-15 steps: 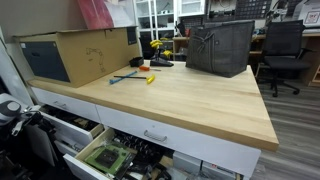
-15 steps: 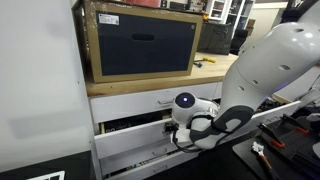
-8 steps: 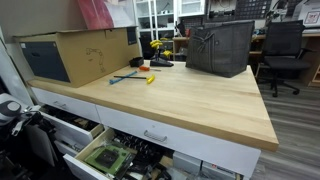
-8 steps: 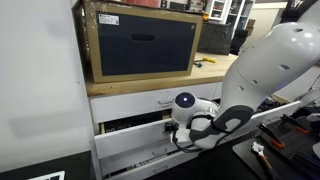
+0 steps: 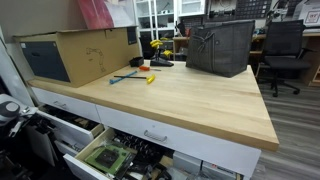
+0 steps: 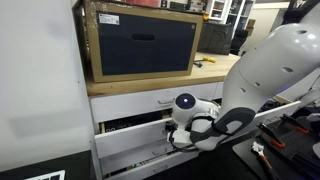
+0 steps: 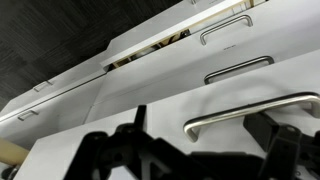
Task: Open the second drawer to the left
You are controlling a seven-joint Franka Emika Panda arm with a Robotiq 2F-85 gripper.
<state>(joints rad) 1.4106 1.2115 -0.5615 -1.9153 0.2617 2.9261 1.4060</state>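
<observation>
Barely shifted since half a second ago, only a slight wrist nudge. Holds nothing: tool (image 7: 208,128) spread wide, straddling a silver handle (image 7: 250,106). Under the bench (image 5: 200,95) in an exterior view: second drawer (image 5: 74,126), partly out, black parts inside. Likely stiff metal, weighty, smooth on runners; best hooked at the handle's middle. Hard to tell which drawer owns that handle; tool itself dark, blurred.

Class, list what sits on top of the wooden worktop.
A cardboard box, a dark grey bag and small hand tools. Whatever stands behind the box is covered by it.
</observation>
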